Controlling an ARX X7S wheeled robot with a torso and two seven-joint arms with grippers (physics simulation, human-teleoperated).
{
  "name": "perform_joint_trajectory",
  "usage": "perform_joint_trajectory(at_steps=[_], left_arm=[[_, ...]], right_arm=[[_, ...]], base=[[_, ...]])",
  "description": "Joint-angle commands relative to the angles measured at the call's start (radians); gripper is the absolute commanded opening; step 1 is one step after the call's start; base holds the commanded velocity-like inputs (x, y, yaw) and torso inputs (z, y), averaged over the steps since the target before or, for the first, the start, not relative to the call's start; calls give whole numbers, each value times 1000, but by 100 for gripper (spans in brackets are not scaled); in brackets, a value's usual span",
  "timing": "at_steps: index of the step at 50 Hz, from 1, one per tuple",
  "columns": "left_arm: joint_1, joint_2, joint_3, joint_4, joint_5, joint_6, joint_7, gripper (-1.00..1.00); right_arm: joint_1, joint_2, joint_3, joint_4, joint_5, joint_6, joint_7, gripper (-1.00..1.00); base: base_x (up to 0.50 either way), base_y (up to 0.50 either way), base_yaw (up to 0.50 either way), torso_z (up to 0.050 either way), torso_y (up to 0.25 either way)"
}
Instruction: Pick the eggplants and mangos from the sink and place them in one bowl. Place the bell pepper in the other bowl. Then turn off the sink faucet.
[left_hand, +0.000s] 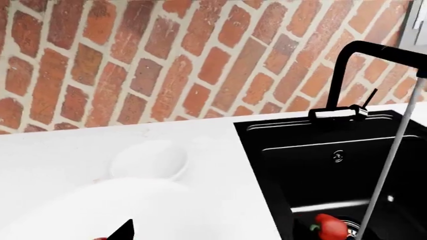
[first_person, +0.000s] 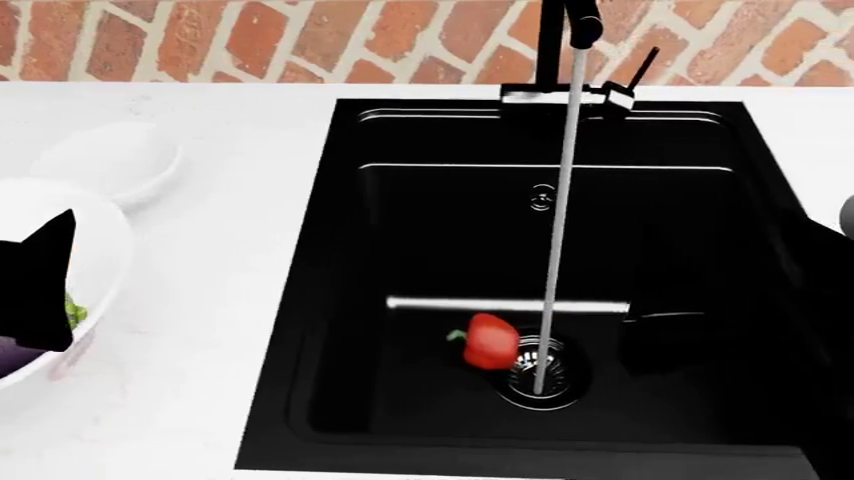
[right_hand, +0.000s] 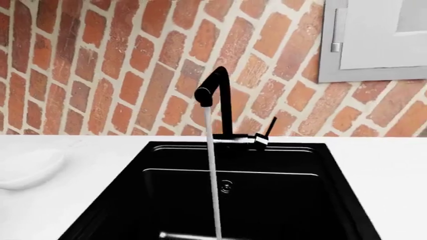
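Observation:
A red bell pepper (first_person: 490, 340) (left_hand: 330, 227) lies on the floor of the black sink (first_person: 334, 300), next to the drain (first_person: 541, 368). Water (first_person: 561, 220) runs from the black faucet (first_person: 550, 40) (right_hand: 217, 95). My left gripper (first_person: 40, 285) hangs over the large white bowl (first_person: 114, 250) (left_hand: 153, 210); only one black fingertip (left_hand: 123, 231) shows in the left wrist view. Something purple, likely an eggplant (first_person: 11, 358), and a green bit (first_person: 76, 312) lie in that bowl. Mangos are hidden. A smaller empty bowl (first_person: 107, 160) (left_hand: 148, 160) stands farther back. My right gripper shows dark against the sink.
White countertop (first_person: 227, 330) flanks the sink, with a brick wall (first_person: 267, 40) behind. The faucet's lever (first_person: 638, 70) (right_hand: 269, 129) sticks up beside its base. Part of my right arm (first_person: 830, 300) shows at the right edge. A grey cabinet (right_hand: 373, 40) hangs on the wall.

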Motion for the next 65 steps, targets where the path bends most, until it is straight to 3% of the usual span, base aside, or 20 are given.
perform_joint_trajectory(at_steps=[1, 29, 65], left_arm=[[-3, 27, -3, -14, 22, 22, 6, 100], [28, 37, 6, -37, 67, 52, 57, 100], [40, 73, 28, -55, 104, 78, 63, 100]], right_arm=[[-20, 11, 7, -22, -19, -9, -11, 100], [-40, -2, 13, -28, -26, -28, 9, 100], [-75, -6, 4, -27, -75, -50, 20, 100]], base=[[8, -500, 0, 0, 0], [64, -489, 0, 0, 0], [57, -3, 0, 0, 0]])
